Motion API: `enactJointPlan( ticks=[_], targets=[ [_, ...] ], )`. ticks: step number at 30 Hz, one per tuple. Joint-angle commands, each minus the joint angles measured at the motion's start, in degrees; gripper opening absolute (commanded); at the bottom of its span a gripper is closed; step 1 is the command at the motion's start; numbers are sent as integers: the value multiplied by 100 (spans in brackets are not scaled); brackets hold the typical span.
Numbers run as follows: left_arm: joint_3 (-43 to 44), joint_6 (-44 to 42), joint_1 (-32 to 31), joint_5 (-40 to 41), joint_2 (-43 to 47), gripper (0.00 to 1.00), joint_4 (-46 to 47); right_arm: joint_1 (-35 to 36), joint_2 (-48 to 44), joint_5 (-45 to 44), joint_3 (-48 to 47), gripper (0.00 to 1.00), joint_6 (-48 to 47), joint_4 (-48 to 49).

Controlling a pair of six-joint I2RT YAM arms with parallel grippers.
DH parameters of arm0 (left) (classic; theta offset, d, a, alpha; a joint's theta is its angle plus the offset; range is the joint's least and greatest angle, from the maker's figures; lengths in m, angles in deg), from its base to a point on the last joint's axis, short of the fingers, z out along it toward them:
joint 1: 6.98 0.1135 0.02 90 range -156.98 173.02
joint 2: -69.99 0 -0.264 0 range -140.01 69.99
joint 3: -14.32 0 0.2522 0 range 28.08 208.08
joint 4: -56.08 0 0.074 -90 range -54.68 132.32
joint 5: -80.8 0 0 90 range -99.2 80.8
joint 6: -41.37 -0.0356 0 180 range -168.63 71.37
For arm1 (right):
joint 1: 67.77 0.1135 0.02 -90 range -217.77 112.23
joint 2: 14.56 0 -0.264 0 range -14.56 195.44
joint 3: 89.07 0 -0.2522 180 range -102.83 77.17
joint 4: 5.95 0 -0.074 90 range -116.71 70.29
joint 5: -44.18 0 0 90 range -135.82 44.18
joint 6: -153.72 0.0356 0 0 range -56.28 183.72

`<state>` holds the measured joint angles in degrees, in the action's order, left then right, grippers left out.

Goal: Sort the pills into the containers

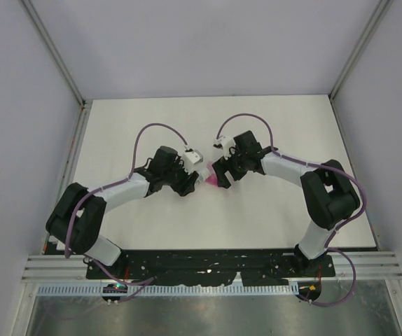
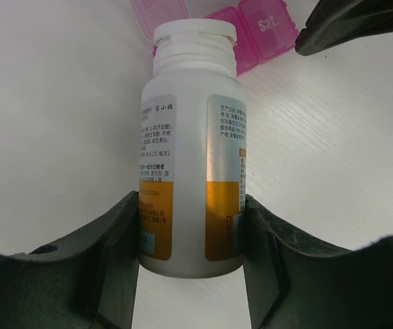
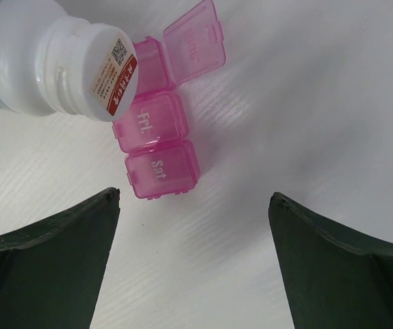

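My left gripper (image 2: 191,205) is shut on a white bottle (image 2: 193,151) with an orange label, gripping its lower body. The bottle lies tilted, its neck toward the pink pill box (image 2: 268,31). In the right wrist view the bottle's (image 3: 39,62) mouth end, covered by a printed seal, hangs over the compartment beside "Fri". The pill box (image 3: 157,147) lies on the table with "Fri" and "Sat" lids shut and one lid (image 3: 193,41) flipped open. My right gripper (image 3: 193,205) is open and empty, just short of the "Sat" end. No pills show.
In the top view both grippers meet at the table's middle, left (image 1: 190,183) and right (image 1: 222,176), with the pill box (image 1: 212,183) between them. A finger of the right gripper (image 2: 361,24) shows beyond the box in the left wrist view. White table (image 1: 292,126) all round.
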<state>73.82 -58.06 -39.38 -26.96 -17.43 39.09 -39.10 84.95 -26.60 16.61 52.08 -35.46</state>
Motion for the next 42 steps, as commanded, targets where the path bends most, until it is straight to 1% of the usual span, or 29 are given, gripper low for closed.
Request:
enactJointPlan(
  ticks=[1, 10, 42],
  targets=[
    [295, -94, -73, 106, -30, 0, -73, -45, -19, 99, -211, 93, 56, 28],
    [445, -120, -108, 220, -82, 0, -258, -54, -10, 143, -211, 93, 48, 19],
    [1183, -199, -170, 238, -285, 0, -1180, -124, -10, 240, -202, 93, 65, -7]
  ],
)
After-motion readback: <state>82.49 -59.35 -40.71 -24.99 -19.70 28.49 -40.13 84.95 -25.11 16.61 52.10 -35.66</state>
